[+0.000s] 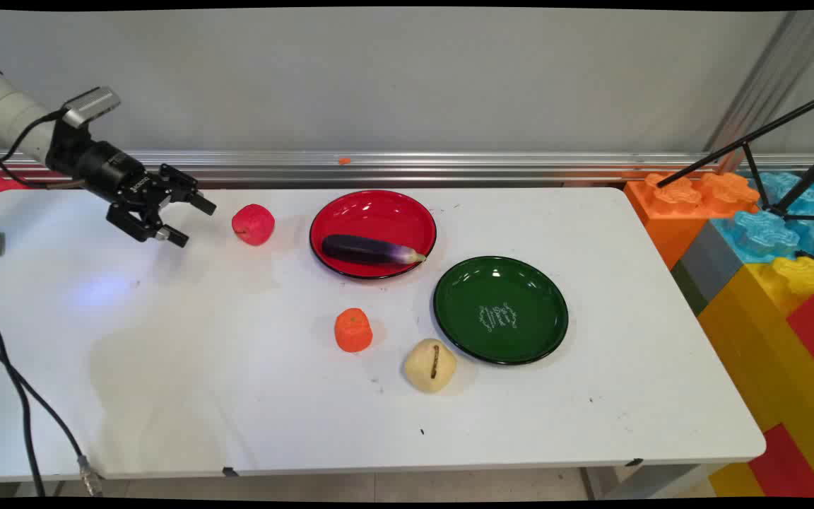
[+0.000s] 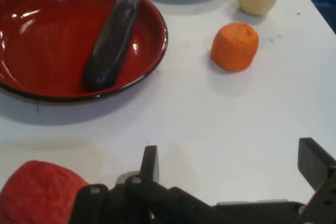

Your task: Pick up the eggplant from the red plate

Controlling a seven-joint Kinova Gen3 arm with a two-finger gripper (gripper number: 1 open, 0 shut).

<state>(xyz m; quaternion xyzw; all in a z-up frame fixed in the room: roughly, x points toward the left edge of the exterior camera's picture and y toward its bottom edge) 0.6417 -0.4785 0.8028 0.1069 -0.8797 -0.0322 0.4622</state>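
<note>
Black claw (image 1: pixel 185 220) released above table, near red apple (image 1: pixel 253 224), eggplant (image 1: pixel 370 249) on red plate (image 1: pixel 350 212)

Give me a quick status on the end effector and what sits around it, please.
End effector open, empty, raised above the table. Nearest: red apple, just beside it. Beyond: eggplant in red plate; nothing between.

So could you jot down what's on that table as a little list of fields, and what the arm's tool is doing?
tool: open, empty, raised over the table's far left
nearest thing: red apple, just right of the tool, untouched
red plate: holds a purple eggplant
green plate: empty
loose on table: orange fruit; pale yellow fruit beside the green plate
</note>
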